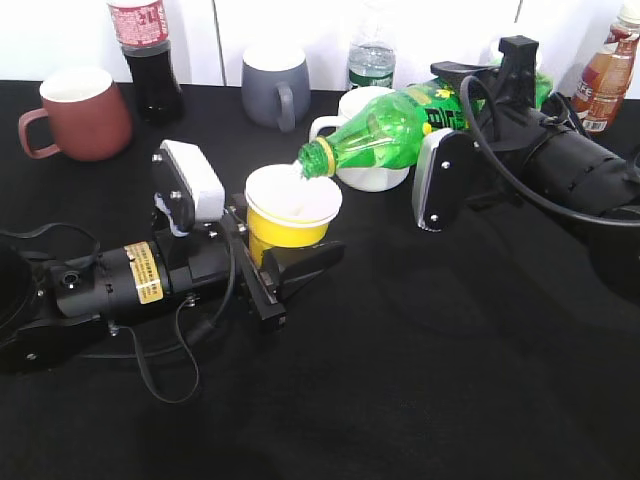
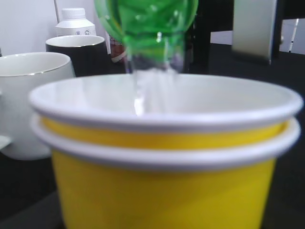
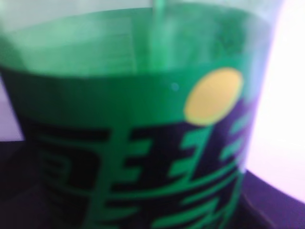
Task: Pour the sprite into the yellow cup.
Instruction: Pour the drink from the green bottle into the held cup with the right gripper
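The yellow cup (image 1: 285, 228) stands upright between the fingers of my left gripper (image 1: 275, 262), which is shut on it; it fills the left wrist view (image 2: 162, 191) and shows two stacked white rims. The sprite (image 1: 390, 132) is tilted nearly flat, its open neck over the cup's rim, and a clear stream falls into the cup (image 2: 138, 93). My right gripper (image 1: 470, 120) is shut on the bottle's labelled body, which fills the right wrist view (image 3: 133, 143); its fingers are mostly hidden.
A white mug (image 1: 365, 145) stands right behind the cup. A brown-red mug (image 1: 80, 112), a cola bottle (image 1: 148, 55), a grey mug (image 1: 275, 85), a clear bottle (image 1: 372, 55) and a brown drink bottle (image 1: 608, 70) line the back of the black table (image 1: 420, 380).
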Controlling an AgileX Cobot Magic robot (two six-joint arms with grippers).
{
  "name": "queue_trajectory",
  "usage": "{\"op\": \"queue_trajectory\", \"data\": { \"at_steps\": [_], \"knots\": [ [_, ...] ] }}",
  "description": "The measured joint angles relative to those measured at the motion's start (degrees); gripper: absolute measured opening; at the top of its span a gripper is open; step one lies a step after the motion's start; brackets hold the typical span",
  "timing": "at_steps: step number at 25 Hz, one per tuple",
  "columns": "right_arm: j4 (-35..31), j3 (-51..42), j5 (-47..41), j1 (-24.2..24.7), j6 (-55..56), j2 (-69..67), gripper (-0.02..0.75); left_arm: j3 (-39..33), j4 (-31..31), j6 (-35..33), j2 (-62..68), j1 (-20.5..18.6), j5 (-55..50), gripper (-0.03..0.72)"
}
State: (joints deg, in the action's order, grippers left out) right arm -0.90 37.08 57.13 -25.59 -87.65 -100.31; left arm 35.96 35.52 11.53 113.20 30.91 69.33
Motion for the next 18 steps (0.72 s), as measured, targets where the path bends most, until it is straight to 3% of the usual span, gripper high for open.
{"op": "queue_trajectory", "data": {
  "at_steps": [12,18],
  "knots": [
    [0.0,0.0,0.06,0.0,3.32,0.0,0.438,0.0,0.0,0.0,0.0,0.0,-0.28,0.454],
    [0.9,0.0,-0.1,0.0,18.34,-0.17,0.438,0.0,-2.22,0.0,0.0,0.0,-0.4,0.454]
  ]
}}
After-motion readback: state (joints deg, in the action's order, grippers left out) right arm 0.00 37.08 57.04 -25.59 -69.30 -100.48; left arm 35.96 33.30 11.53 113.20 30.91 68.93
